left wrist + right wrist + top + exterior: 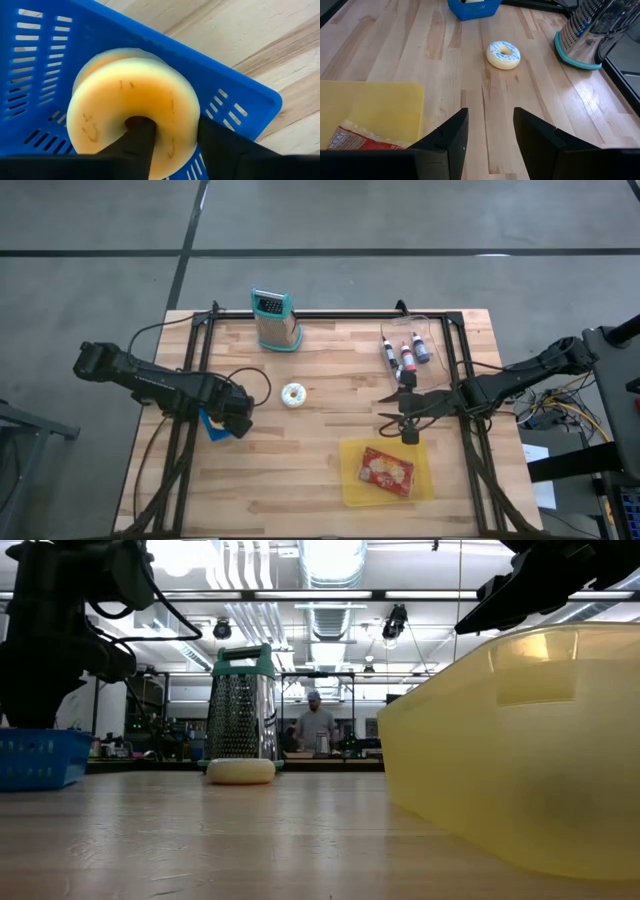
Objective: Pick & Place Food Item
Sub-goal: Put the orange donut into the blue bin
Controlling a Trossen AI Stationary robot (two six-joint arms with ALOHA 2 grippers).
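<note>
Left gripper (232, 418) is hanging over the blue basket (214, 425) near the left edge of the wooden surface (320, 470). In the left wrist view its fingers (142, 145) are sitting on a plain yellow donut (132, 115): one finger is poking into the hole, the other is lying against the outer rim. The donut is tilting on edge inside the basket, against its slotted wall. Whether the fingers are actually squeezing the ring or just resting around it, I cannot tell.

Right gripper (405, 412) is waiting on the opposite side of the surface with its fingers (452, 137) standing apart and nothing between them. Just beside it, toward the near edge, a yellow tray (425, 480) is lying flat with a red food packet (387, 470) inside.

A second donut, the blue-frosted donut (294, 394), is lying flat on the bare wood between the two grippers, nearer the left one and apart from the basket. Straight ahead of the right gripper, the right wrist view is showing it with the basket farther off behind.

Beyond the frosted donut a metal grater (275, 320) with a teal base is standing upright. A clear container with bottles (405, 352) is sitting behind the right gripper. A person (316, 726) is standing in the room far behind the surface.
</note>
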